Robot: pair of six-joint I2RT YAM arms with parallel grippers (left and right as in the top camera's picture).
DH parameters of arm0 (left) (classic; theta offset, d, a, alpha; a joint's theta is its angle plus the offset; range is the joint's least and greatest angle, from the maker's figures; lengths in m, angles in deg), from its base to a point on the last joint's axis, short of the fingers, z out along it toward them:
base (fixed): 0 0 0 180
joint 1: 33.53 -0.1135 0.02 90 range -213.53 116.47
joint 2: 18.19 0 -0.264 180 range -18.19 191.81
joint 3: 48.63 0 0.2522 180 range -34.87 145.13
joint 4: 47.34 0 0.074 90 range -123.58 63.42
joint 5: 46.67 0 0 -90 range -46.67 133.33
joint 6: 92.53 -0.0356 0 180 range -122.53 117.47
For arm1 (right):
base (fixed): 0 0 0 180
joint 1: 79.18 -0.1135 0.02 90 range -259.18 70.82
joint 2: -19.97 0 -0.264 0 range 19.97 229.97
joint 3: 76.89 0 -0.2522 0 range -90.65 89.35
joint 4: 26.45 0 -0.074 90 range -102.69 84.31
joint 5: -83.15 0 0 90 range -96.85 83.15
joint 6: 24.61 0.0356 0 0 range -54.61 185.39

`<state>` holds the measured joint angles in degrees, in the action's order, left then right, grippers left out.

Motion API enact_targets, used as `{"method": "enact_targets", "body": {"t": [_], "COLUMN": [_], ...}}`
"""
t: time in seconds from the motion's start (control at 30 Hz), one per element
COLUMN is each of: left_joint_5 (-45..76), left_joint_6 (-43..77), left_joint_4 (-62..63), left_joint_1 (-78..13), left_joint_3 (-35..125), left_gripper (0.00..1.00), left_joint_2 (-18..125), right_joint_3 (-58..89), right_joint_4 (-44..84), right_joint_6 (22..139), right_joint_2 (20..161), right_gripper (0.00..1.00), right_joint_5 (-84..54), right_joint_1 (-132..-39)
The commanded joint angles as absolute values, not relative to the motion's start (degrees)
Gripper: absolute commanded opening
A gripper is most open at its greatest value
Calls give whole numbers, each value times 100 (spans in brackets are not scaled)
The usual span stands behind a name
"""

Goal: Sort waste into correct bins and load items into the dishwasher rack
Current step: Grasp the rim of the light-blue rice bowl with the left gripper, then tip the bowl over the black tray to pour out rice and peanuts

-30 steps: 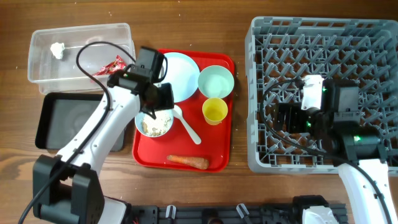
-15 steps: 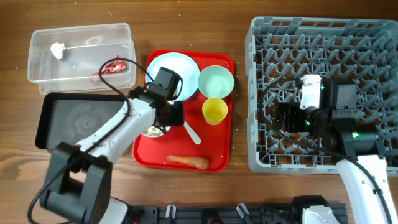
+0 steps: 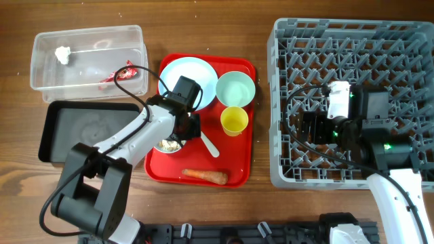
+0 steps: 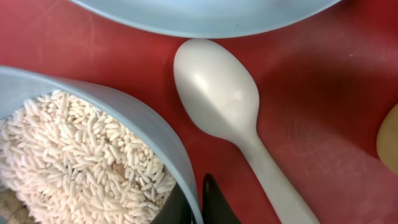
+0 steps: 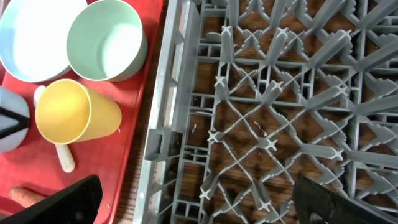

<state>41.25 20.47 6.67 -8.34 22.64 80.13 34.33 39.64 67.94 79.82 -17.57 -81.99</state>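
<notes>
My left gripper (image 3: 182,131) is shut on the right rim of the light blue bowl (image 3: 167,144) on the red tray, one finger inside and one outside (image 4: 196,205). The bowl (image 4: 124,112) holds beige rice-like food scraps (image 4: 68,162). Next to it lies the white spoon (image 4: 217,93). The pale blue plate (image 3: 192,78), pale green bowl (image 3: 235,88), yellow cup (image 3: 234,120) and carrot piece (image 3: 205,175) also sit on the tray. The clear tub (image 3: 88,41) holds the red wrapper (image 3: 116,73) and a white scrap (image 3: 63,54). My right gripper (image 5: 196,205) hangs open over the grey dishwasher rack (image 3: 352,47).
The black tray (image 3: 81,129) lies left of the red serving tray (image 3: 241,169), below the clear tub. The rack's upright pegs (image 5: 280,93) fill the right side of the table. The left arm stretches across the black tray's right end.
The left gripper came down and right to the bowl's rim and closed on it. The red wrapper in the tub is now uncovered. The right arm has stayed still.
</notes>
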Motion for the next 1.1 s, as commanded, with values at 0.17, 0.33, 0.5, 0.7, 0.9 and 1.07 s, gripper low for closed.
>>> {"method": "enact_targets", "body": {"t": [0.17,0.33,0.5,0.7,0.9,1.07], "left_joint_5": [3937,3932,3930,3899,2800,1729], "left_joint_6": [2060,2058,2058,2056,1811,1313], "left_joint_4": [1115,1430,1426,1428,1426,1437], "left_joint_1": [-1096,-1481,-1942,-2781,-3981,-4770], "left_joint_3": [2693,2920,2922,2922,2920,2861], "left_gripper": [4,4,4,4,4,4], "left_joint_2": [7412,7150,6763,6581,6586,6597], "right_joint_3": [3280,3280,3280,3280,3280,3280], "right_joint_4": [3967,3969,3971,3982,3988,3991], "right_joint_6": [6857,6857,6857,6857,6855,6857], "right_joint_2": [8013,8013,8013,8013,8013,8013], "right_gripper": [100,100,100,100,100,100], "right_joint_5": [-1858,-1858,-1858,-1858,-1858,-1858], "right_joint_1": [-8216,-8219,-8219,-8219,-8216,-8219]}}
